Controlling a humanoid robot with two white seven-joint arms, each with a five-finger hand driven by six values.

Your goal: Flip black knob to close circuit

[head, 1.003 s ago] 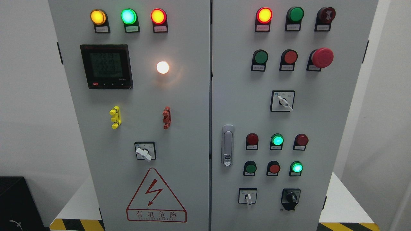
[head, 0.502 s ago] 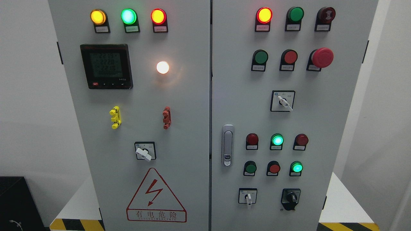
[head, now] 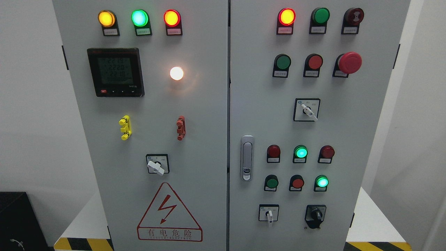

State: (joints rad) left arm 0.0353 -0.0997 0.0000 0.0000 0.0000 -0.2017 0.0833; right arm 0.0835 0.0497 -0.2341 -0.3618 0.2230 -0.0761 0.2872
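Note:
A grey electrical cabinet with two doors fills the head view. The black knob sits on a black plate at the lower right of the right door, its handle pointing down and slightly left. Left of it is a white-handled selector switch. Neither of my hands nor either arm shows in the picture.
The right door carries a silver door latch, a red mushroom stop button, another white selector and several lit lamps. The left door has a meter display, a white selector and a red warning triangle. A black box stands lower left.
Only the digits on the meter display flicker; the knob and switches stand as before.

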